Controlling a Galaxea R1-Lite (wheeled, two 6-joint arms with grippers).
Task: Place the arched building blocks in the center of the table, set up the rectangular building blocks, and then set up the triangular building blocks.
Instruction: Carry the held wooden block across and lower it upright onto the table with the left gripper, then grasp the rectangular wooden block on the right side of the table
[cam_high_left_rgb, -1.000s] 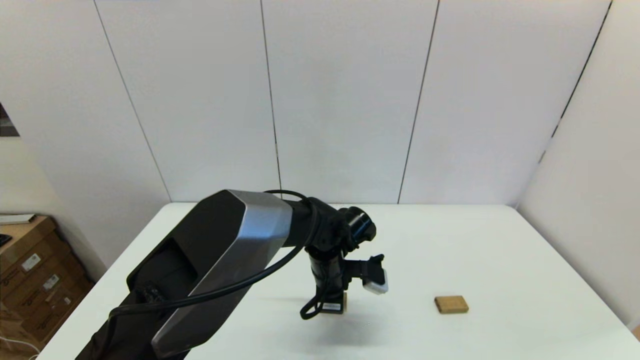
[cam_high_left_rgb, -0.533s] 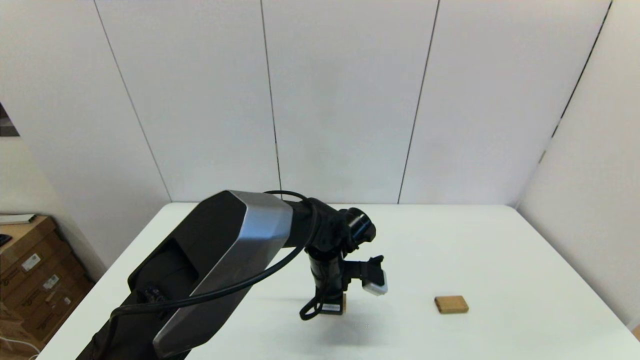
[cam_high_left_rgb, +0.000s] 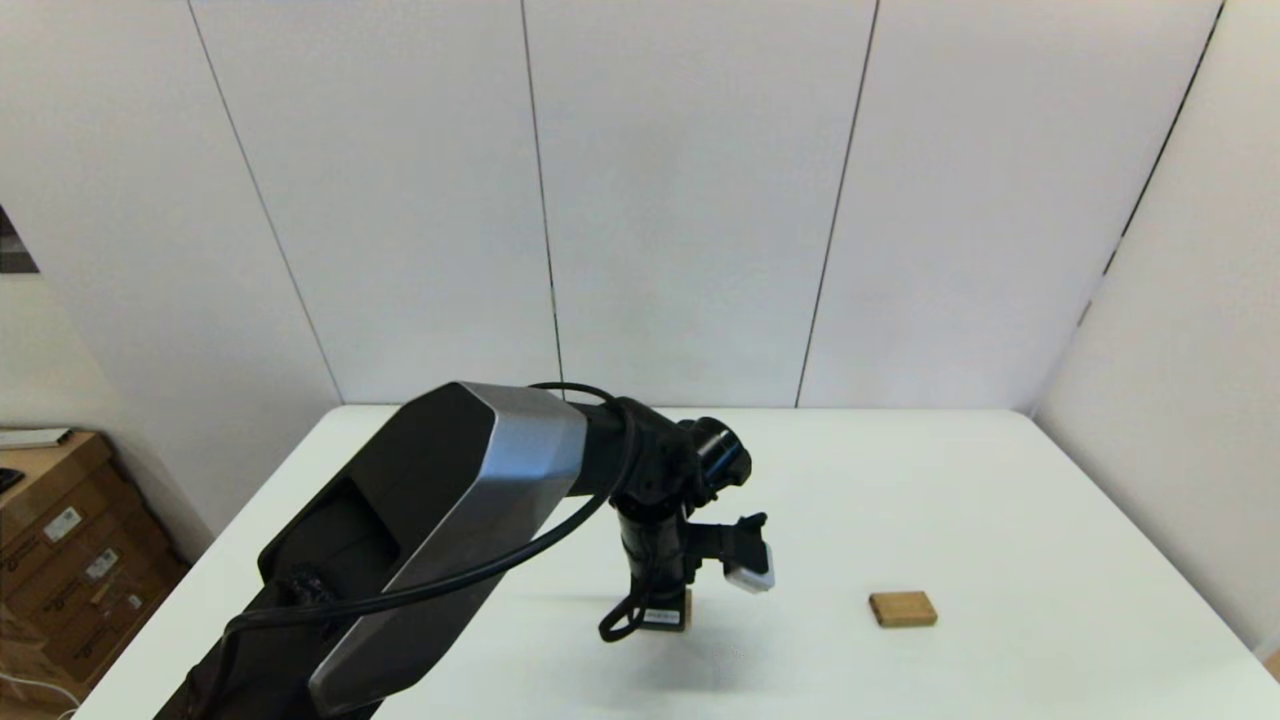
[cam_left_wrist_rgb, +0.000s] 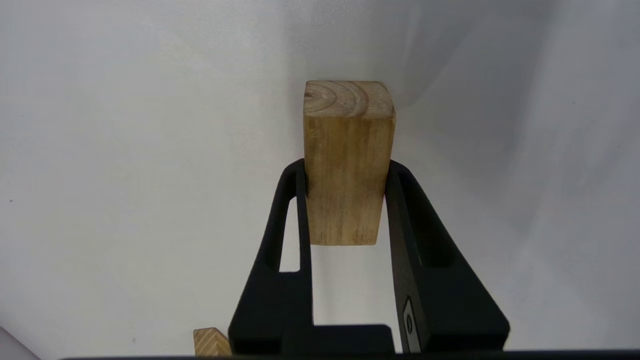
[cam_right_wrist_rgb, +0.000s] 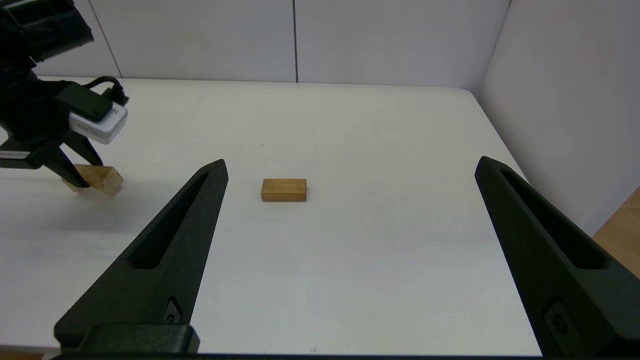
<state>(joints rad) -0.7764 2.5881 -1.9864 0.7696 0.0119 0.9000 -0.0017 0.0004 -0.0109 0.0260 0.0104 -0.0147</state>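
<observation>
While the left gripper (cam_left_wrist_rgb: 345, 172) points down over the middle of the table (cam_high_left_rgb: 1000, 520), its two fingers (cam_left_wrist_rgb: 280, 240) clamp the long sides of the arched building blocks (cam_left_wrist_rgb: 347, 160), which sit low at the tabletop. To the right, well apart, the rectangular building blocks (cam_high_left_rgb: 903, 608) lie flat on the surface. Beside the left gripper, the triangular building blocks (cam_left_wrist_rgb: 211, 343) are only partly visible. Held back at the near right edge, the right gripper (cam_right_wrist_rgb: 350, 170) has its fingers spread wide, gripping nothing.
</observation>
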